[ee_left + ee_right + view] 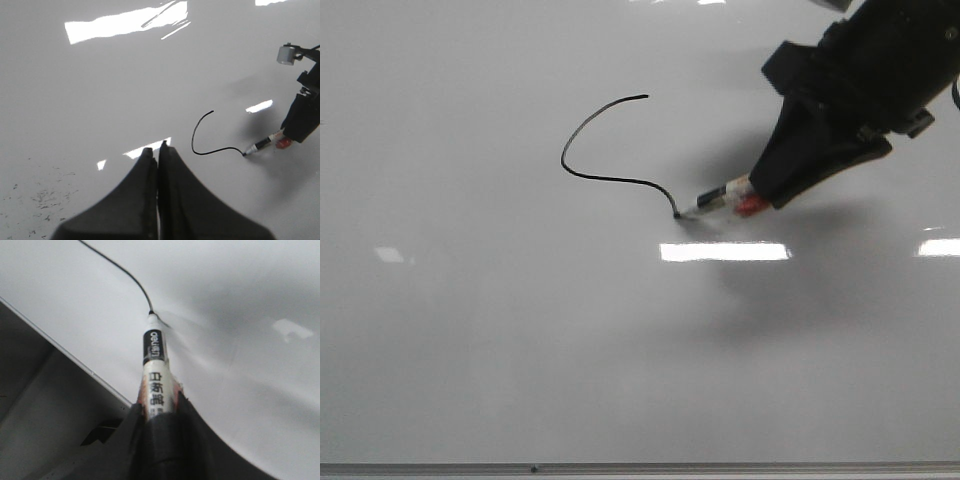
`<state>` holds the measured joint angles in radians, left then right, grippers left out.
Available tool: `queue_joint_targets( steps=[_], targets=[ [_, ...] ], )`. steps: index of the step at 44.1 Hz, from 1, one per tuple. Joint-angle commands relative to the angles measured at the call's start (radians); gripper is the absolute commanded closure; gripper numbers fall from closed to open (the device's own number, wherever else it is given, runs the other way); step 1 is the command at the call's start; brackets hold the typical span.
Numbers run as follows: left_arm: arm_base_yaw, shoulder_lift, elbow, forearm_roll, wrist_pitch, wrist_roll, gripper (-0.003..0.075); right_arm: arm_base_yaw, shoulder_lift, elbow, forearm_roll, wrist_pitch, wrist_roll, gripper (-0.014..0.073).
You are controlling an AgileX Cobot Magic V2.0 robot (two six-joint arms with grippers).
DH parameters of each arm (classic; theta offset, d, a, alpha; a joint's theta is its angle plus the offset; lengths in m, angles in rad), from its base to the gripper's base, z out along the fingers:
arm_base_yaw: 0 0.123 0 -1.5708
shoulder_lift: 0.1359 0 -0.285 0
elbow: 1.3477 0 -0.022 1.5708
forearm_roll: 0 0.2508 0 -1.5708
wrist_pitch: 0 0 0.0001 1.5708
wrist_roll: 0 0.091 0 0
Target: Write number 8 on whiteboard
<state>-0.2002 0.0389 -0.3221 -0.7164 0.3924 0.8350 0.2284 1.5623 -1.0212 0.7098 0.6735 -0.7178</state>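
Note:
The whiteboard (520, 330) fills the front view, glossy and pale. On it is a thin black curved stroke (582, 175), the upper part of the number 8, shaped like a hook. My right gripper (760, 195) is shut on a white marker pen (712, 203), its tip touching the board at the stroke's end (678, 216). In the right wrist view the marker (154, 370) sticks out from the gripper (160, 412) and meets the line (125, 272). My left gripper (158, 150) is shut and empty above the board, left of the stroke (200, 145).
The board's thin grey frame edge (640, 466) runs along the near side and shows in the right wrist view (65, 352). Bright light reflections (725, 251) lie on the board. Faint dark specks (45, 197) mark the board near the left gripper.

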Motion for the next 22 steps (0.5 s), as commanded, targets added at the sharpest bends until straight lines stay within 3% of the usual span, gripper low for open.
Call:
queue_joint_targets(
  steps=[1,14,22],
  targets=[
    [0.002,0.012,-0.024,-0.029,-0.07,-0.01,0.0739,0.027,-0.006,0.004,-0.017,-0.117,0.003,0.0652],
    [0.002,0.012,-0.024,-0.029,-0.068,-0.01,0.0739,0.219,0.126,-0.119,0.055,-0.197,0.003,0.0652],
    [0.002,0.012,-0.024,-0.029,-0.056,-0.01,0.0739,0.228,0.126,-0.169,0.095,-0.206,0.003,0.0652]
  ],
)
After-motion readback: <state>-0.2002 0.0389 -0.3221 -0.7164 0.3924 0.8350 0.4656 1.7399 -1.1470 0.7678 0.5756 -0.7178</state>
